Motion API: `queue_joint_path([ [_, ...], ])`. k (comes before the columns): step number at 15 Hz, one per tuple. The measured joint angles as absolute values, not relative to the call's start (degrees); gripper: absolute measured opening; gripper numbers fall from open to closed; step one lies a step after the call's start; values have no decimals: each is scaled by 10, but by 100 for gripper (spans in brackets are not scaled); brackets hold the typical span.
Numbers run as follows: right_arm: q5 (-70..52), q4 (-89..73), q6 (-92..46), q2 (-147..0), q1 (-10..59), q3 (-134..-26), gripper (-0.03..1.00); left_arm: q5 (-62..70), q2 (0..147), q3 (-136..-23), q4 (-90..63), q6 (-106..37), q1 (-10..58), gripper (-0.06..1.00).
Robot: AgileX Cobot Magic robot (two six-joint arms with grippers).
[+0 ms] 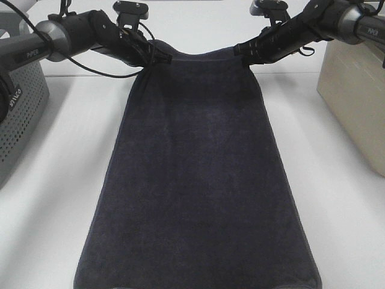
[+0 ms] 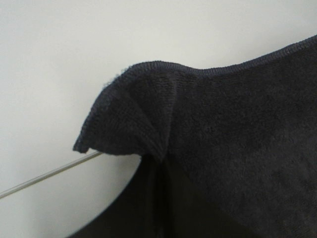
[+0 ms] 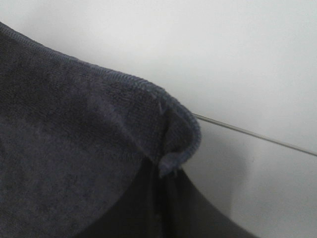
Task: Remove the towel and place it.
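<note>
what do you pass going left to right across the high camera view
grey perforated basket → left claw pinching a towel corner → dark towel → right claw on the other corner → beige basket

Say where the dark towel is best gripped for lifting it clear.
Grip the towel at its two far corners, one hand each, coming in from the outer sides. The left hand and right hand pinch there and the hemmed edge spans between them, so the cloth hangs flat.
</note>
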State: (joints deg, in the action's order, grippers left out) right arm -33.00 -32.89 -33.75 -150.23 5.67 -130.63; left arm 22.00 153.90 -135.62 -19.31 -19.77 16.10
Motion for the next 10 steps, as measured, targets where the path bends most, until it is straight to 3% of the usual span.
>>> queue_joint_path([
  [10, -282, -391, -396, -1531, 57, -1306, 2, 151, 1575, -1356, -193, -198, 161, 5],
])
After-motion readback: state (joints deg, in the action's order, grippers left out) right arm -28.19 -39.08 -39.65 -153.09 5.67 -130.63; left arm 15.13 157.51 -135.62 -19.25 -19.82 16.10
